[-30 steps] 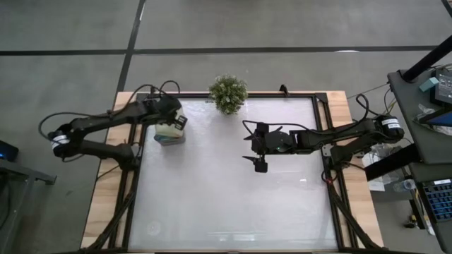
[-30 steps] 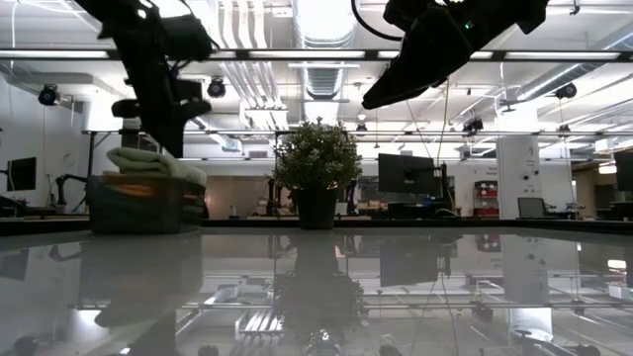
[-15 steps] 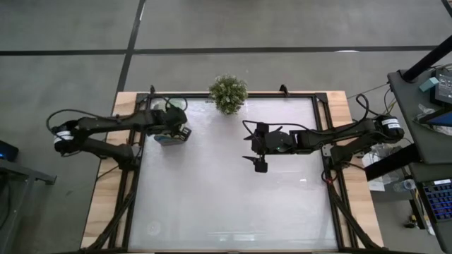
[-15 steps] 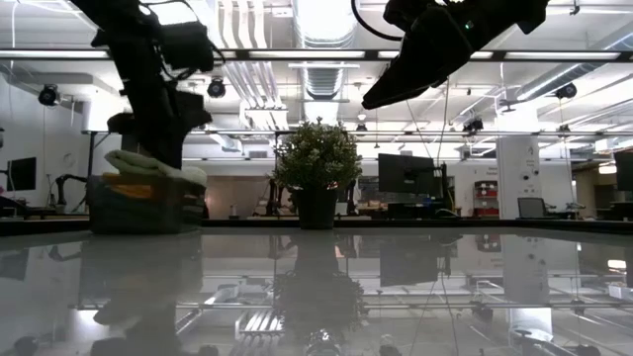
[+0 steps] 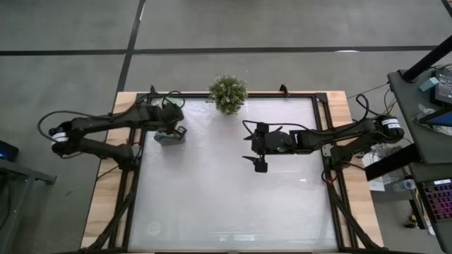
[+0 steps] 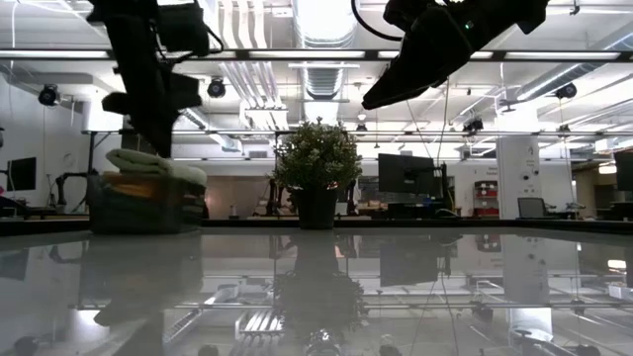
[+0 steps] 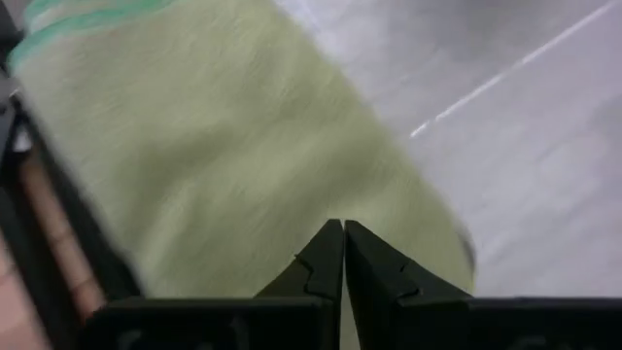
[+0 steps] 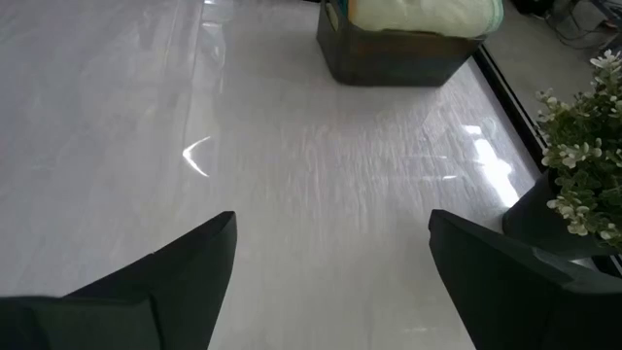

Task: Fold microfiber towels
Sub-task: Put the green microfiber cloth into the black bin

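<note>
**Towels stacked in the tray, left claw above them**

Over at the far left corner of the tabletop [image 5: 226, 204], the microfiber towels [image 6: 153, 164] sit piled in the dark tray [image 6: 134, 206], a pale green one on top. The left claw [image 7: 342, 255] hangs just above that pile, fingers pressed together and holding nothing. The right claw [image 5: 258, 149] hovers mid-tabletop, fingers spread wide apart. A small plant [image 5: 228, 93] stands at the far edge.

Bushy plant [image 5: 228, 93] at table's [image 5: 233, 197] far edge; dark tray [image 8: 394, 53] apart.
</note>
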